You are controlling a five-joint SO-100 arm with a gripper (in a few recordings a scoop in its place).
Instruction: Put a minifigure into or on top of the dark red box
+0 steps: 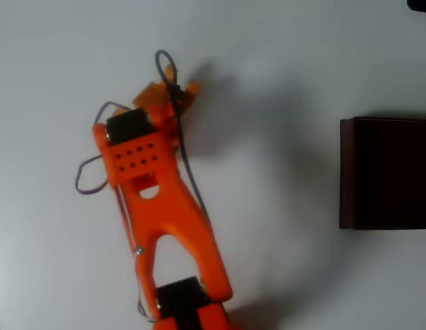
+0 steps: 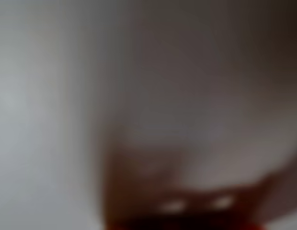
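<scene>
In the overhead view my orange arm (image 1: 158,199) reaches up from the bottom edge, left of the middle. Its gripper (image 1: 173,93) hangs over the white table, far to the left of the dark red box (image 1: 347,172). The fingers bunch together under the wrist and a dark cable, so their state is unclear. The box lies at the right edge, its near-black inside cut off by the frame. The minifigure is hidden. The wrist view is badly blurred, with a dark reddish smear (image 2: 187,211) along its bottom that I cannot identify.
The white table (image 1: 282,82) lies bare between the gripper and the box. Thin dark cables (image 1: 89,180) loop out from the arm's left side. A dark object (image 1: 420,4) sits in the top right corner.
</scene>
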